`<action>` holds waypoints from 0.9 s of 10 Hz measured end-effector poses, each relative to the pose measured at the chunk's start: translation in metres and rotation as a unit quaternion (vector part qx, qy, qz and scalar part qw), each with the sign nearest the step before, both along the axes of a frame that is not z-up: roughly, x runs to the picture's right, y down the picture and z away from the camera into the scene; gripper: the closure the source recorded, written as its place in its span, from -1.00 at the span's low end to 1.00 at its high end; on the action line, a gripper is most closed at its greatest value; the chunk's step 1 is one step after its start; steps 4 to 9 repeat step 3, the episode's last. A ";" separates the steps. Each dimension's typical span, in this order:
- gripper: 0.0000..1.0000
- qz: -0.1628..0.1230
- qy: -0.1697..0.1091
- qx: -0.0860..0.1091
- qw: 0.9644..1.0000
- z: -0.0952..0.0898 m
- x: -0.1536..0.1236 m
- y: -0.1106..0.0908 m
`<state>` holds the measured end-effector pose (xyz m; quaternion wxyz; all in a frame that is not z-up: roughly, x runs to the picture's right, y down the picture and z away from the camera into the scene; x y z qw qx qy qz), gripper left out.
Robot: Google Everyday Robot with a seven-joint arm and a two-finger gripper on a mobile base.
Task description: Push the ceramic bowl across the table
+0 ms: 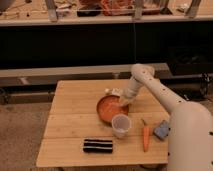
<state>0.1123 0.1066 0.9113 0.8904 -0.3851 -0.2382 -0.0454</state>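
Note:
An orange ceramic bowl (109, 109) sits near the middle of the wooden table (70, 125). My white arm reaches in from the right and bends down to it. My gripper (121, 103) is at the bowl's right rim, touching or just inside it. A small white object (113, 92) lies just behind the bowl.
A clear plastic cup (120, 125) stands just in front of the bowl. A carrot (145, 137) and a blue sponge (162, 130) lie at the front right. A black striped bar (97, 145) lies near the front edge. Shelving runs behind the table.

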 end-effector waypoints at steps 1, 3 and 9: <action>0.98 0.001 0.001 -0.001 1.000 0.000 0.000 0.000; 0.98 0.005 0.005 -0.003 1.000 0.000 0.000 0.000; 0.98 0.005 0.005 -0.003 1.000 0.000 0.000 0.000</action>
